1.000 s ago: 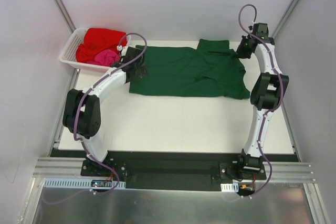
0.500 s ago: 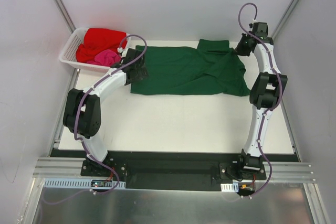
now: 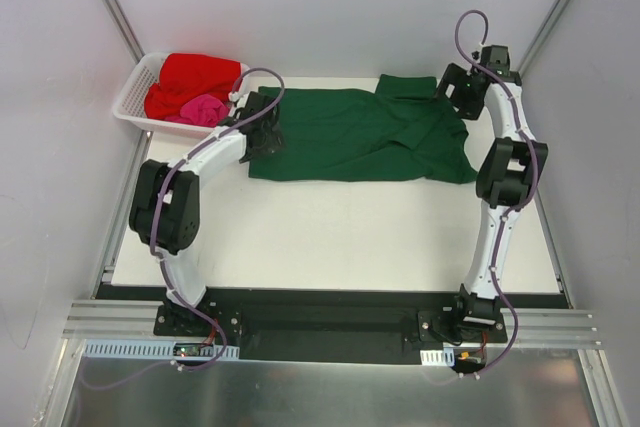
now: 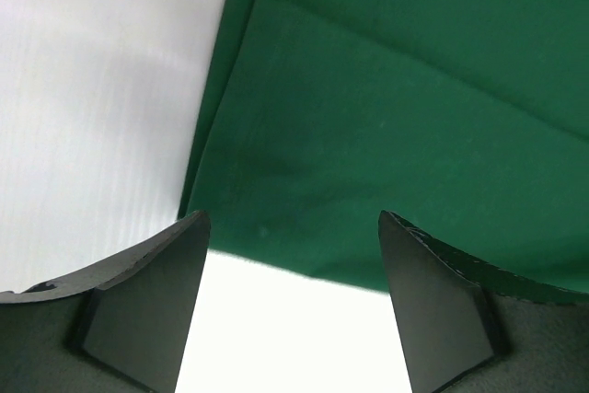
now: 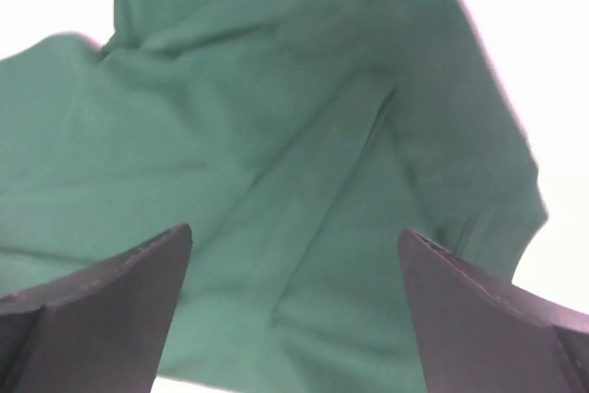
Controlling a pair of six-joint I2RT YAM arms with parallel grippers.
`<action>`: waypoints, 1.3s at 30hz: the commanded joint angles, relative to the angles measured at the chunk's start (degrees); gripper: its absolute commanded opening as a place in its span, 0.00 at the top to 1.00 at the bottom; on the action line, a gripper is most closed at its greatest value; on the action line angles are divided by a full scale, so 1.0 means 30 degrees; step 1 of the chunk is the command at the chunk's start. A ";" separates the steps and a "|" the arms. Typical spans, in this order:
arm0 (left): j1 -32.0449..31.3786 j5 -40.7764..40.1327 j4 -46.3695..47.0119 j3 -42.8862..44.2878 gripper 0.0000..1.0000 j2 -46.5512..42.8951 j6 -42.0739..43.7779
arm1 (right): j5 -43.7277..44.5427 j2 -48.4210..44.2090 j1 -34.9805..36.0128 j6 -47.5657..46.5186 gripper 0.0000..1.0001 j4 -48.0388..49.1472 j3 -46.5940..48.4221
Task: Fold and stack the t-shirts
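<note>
Dark green t-shirt point(image 3: 360, 135): lies spread out on the far part of the white table point(image 3: 330, 237), with its long side going from left to right. Looks mostly flat on the left and ends there in a straight edge. Shows wrinkles on the right, and a sleeve sticking out toward the far edge.

Red t-shirt point(image 3: 195, 75): sits crumpled, not folded, in the white basket point(image 3: 128, 99) at the far left corner.

Pink t-shirt point(image 3: 203, 108): lies bunched in the same basket, on the near side of the red one and touching it.

Left claw point(image 3: 260, 129): hangs over the left edge of the green shirt, just beside the basket. Stands open, with both fingers point(image 4: 147, 292) well apart, and holds nothing. Shows, in the left wrist view, only the shirt border and bare table between the fingers.

Right claw point(image 3: 455, 90): hangs above the far right corner of the green shirt, near the sleeve. Stands wide open and grips nothing. Shows, in the right wrist view, wrinkled green cloth below the two fingers, not pinched.
</note>
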 commanded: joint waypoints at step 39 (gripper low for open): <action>0.1521 -0.1129 -0.1577 0.8937 0.47 0.8346 0.5593 | 0.2414 -0.9210 -0.0198 0.0892 0.03 0.1417 -1.6372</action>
